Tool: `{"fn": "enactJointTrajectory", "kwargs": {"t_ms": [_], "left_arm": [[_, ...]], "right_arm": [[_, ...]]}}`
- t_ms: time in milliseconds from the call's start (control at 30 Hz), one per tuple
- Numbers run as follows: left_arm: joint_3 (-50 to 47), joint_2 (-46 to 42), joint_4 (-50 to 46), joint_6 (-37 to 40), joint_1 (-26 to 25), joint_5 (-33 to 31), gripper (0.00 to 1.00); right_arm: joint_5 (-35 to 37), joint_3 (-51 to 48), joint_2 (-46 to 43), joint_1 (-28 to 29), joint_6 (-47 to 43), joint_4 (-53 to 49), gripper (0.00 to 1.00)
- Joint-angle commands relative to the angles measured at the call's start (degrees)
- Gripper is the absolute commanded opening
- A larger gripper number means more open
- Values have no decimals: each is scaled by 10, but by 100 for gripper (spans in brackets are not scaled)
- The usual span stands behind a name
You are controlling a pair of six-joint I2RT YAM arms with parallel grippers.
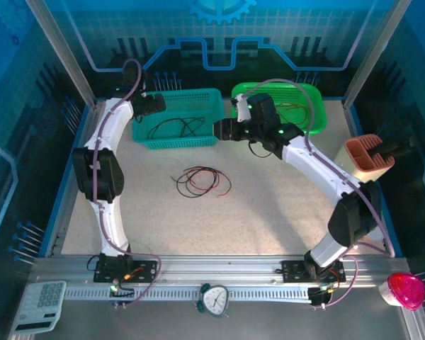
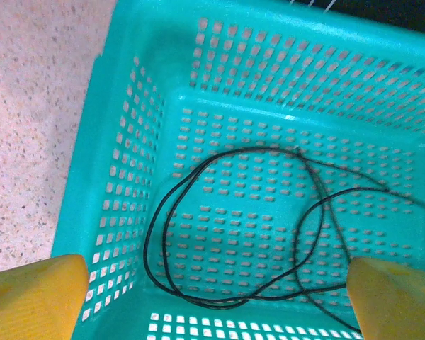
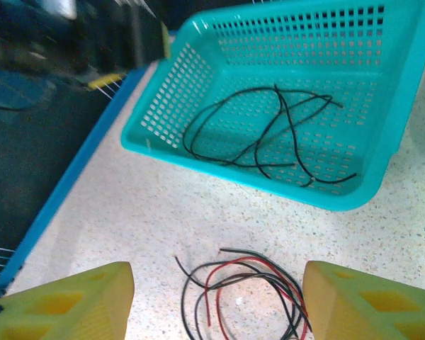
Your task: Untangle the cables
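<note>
A speckled tabletop (image 1: 269,212) fills the middle of the overhead view, fenced by a blue rim (image 1: 57,205) down the left of the frame and an aluminium rail (image 1: 227,265) along the bottom. At upper centre a teal basket (image 1: 173,142) and a green basket (image 1: 313,95) sit side by side against the back wall.

The left pincer (image 1: 152,105) hangs over the teal basket's upper left corner. Its wrist view looks straight down into the basket (image 2: 127,177), where the yellow fingers (image 2: 35,297) sit at the two lower corners of the frame, spread wide with nothing between them. The right pincer (image 1: 223,129) is at the teal basket's right end, between the two baskets; in its wrist view the pincer (image 3: 216,283) also stands wide apart and empty.

Black cables (image 1: 177,127) loop loosely on the teal basket's floor, below the left pincer (image 2: 216,273), with one strand (image 2: 262,149) arching across the frame's centre. They also show at upper centre of the right wrist view (image 3: 269,134).

Red and black cables (image 1: 198,180) lie coiled together at the centre of the overhead frame, below the teal basket and well apart from both pincers, with open tabletop on every side. In the right wrist view this coil (image 3: 248,273) lies at bottom centre, between the two fingers in the frame, near the basket's front wall (image 3: 269,185).
</note>
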Motion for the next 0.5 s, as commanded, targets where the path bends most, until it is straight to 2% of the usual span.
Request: {"fn": "enactJointTrajectory", "kwargs": {"t_ms": [0, 167, 333, 467], "left_arm": [[21, -55, 26, -27, 4, 36, 96], [-18, -101, 53, -51, 4, 74, 97], [-128, -166, 109, -76, -3, 115, 97], [-203, -202, 134, -62, -28, 124, 97]], "right_arm": [[18, 38, 23, 14, -30, -22, 65], [15, 51, 51, 17, -29, -22, 65], [17, 61, 72, 17, -30, -20, 64], [34, 68, 83, 5, -26, -23, 64]]}}
